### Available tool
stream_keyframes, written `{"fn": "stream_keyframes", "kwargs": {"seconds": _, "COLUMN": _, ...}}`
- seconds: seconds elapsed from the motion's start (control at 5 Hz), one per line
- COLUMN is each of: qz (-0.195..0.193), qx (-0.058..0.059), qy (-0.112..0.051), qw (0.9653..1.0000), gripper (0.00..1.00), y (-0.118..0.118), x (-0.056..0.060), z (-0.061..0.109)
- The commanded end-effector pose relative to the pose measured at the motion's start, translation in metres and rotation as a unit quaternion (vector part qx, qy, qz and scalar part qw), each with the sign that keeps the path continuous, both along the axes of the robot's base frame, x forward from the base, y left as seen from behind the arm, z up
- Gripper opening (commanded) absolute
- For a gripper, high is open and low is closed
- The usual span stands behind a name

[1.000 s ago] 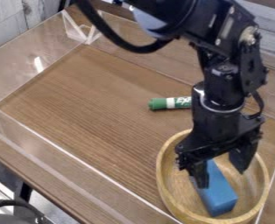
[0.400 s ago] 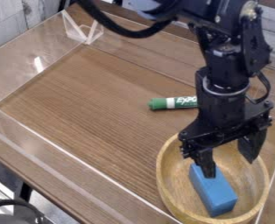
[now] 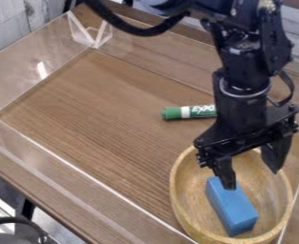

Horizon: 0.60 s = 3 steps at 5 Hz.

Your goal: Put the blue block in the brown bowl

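Note:
The blue block (image 3: 231, 207) lies flat inside the brown bowl (image 3: 186, 196) at the lower right of the table. My gripper (image 3: 251, 167) hangs just above the bowl, pointing steeply down, open, with nothing between its fingers. One black finger (image 3: 225, 171) stands over the block's far end without holding it; the other finger (image 3: 281, 155) is over the bowl's right side.
A green-and-white marker (image 3: 189, 112) lies on the wooden tabletop just behind the bowl. Clear plastic walls (image 3: 38, 69) ring the table on the left and back. The black arm (image 3: 248, 57) rises from the gripper toward the top right.
The open gripper has lifted slightly off the blue block, which stays lying in the bowl. More of the block shows now.

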<state>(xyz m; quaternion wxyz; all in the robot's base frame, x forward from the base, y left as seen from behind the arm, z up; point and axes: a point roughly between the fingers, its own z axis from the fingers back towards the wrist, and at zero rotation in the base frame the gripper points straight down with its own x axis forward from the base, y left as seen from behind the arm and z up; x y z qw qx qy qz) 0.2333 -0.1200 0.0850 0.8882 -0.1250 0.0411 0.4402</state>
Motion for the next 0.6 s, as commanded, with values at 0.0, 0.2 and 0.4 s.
{"fn": "stream_keyframes", "kwargs": {"seconds": 0.0, "qz": 0.003, "qx": -0.018, "qy": -0.037, "qw": 0.9992, "gripper": 1.0, "y": -0.0008, "x": 0.0114, "z": 0.021}}
{"fn": "stream_keyframes", "kwargs": {"seconds": 0.2, "qz": 0.001, "qx": -0.022, "qy": -0.037, "qw": 0.9991, "gripper": 1.0, "y": -0.0004, "x": 0.0122, "z": 0.0216}}
{"fn": "stream_keyframes", "kwargs": {"seconds": 0.4, "qz": 0.005, "qx": -0.021, "qy": -0.035, "qw": 0.9992, "gripper": 1.0, "y": -0.0023, "x": 0.0102, "z": 0.0155}}
